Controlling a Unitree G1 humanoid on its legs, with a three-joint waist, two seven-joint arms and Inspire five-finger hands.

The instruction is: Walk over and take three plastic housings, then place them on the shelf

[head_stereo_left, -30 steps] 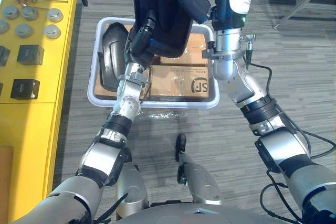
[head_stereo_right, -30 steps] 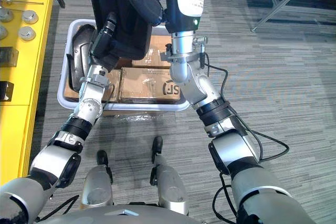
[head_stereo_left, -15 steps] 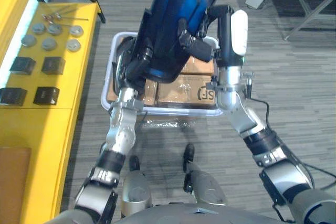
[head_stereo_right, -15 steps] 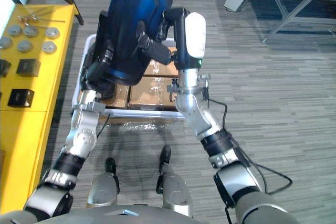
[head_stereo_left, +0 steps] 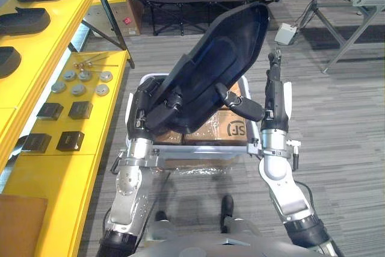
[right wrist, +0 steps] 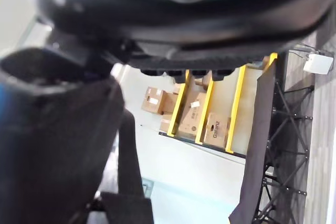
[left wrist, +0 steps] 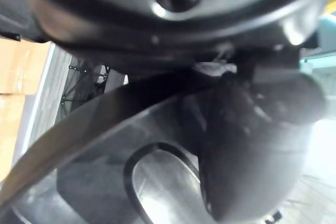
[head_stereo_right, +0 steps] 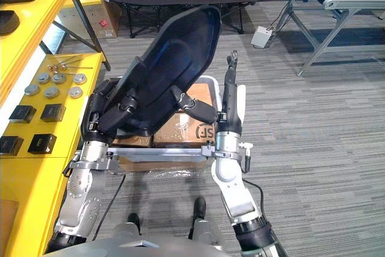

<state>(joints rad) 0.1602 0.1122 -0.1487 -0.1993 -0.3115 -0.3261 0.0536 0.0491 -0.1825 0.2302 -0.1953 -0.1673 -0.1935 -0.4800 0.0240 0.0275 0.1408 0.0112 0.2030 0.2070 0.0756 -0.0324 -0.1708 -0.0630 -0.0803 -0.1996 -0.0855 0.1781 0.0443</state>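
Left-handed hold on large black curved plastic housing (head_stereo_left: 216,58), fingers of left hand (head_stereo_left: 161,111) curled on its low end, long axis slanting up-right, yellow shelf (head_stereo_left: 45,43) leftward.

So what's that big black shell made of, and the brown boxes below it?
The shell looks like hard plastic: smooth and dark, with a soft sheen on its curved inside. The boxes look like cardboard: matt brown, with flat printed sides.

Four black moulded plastic housings (head_stereo_left: 222,70), three on the yellow metal shelf (head_stereo_left: 42,173); there too, six round silver discs (head_stereo_left: 77,89) and four black square boxes (head_stereo_left: 80,109).
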